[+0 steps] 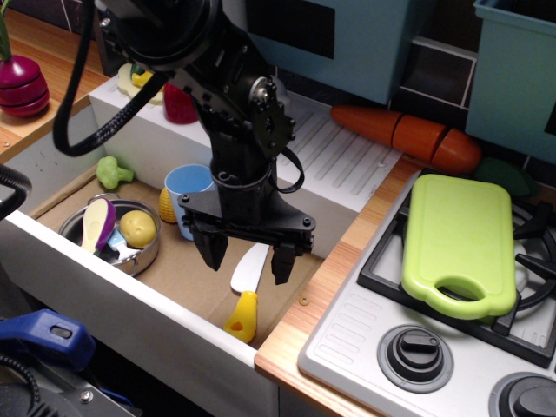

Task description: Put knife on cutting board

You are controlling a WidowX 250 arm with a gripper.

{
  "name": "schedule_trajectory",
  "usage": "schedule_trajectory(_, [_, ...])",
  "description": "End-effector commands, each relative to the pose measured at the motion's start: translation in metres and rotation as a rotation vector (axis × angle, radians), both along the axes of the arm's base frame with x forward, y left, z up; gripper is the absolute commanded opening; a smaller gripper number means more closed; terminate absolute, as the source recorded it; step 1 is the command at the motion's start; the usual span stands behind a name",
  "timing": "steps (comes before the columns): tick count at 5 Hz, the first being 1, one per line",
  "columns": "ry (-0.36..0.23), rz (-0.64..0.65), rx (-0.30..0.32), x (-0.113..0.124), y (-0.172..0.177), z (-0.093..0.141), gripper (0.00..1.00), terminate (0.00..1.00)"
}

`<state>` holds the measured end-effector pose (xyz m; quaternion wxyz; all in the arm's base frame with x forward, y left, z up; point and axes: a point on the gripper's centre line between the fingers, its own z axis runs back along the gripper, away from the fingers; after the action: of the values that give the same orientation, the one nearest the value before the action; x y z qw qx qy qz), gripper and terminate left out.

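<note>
The gripper hangs over the toy sink basin, its 2 black fingers spread apart and holding nothing. The knife lies flat on the basin floor directly below, white blade between the fingertips and yellow handle pointing toward the near rim. Contact between fingers and blade cannot be confirmed. The cutting board rests on the stove grate to the right, well apart from the knife, handle slot toward the near side. Left of the gripper: 1 blue cup with a corn cob touching its left side, and 1 metal bowl holding an eggplant and a potato. A carrot lies on the far side, behind the board.
</note>
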<state>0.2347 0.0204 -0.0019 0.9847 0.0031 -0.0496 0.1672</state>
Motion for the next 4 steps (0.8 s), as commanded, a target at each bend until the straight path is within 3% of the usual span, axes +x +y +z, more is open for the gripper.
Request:
schedule_trajectory(1, [0.0,0.0,0.0,0.0,0.0,0.0,1.0,0.0])
schedule_trajectory(2, [-0.037,0.023,0.016,0.007,0.01,-0.005,1.0,0.0])
schedule_trajectory(4, [-0.078,0.018,-0.054,0.016,0.019,-0.034,1.0,0.0])
